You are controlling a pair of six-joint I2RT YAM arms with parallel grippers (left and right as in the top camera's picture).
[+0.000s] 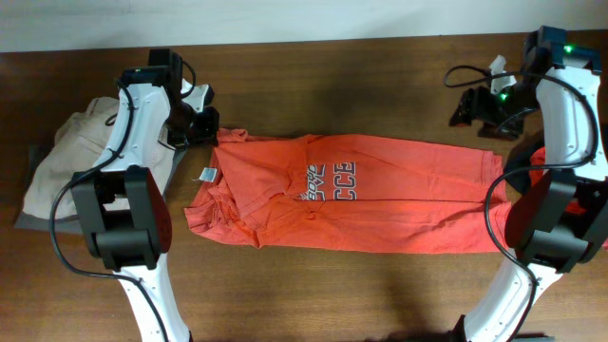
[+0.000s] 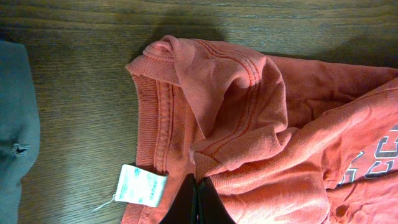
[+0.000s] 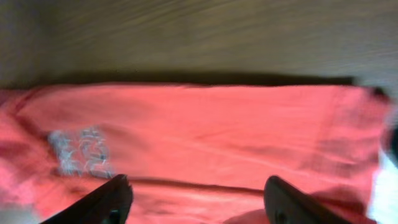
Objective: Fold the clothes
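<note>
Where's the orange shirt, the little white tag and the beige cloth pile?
orange shirt [image 1: 408, 204]: overhead view, plain part right of the print.
white tag [image 2: 142, 185]: left wrist view, middle of the tag.
beige cloth [image 1: 57, 161]: overhead view, middle of the pile.

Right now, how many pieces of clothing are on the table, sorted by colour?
Orange-red T-shirt: 1
Beige garment: 1
Grey garment: 1
Red garment: 1
Total: 4
</note>
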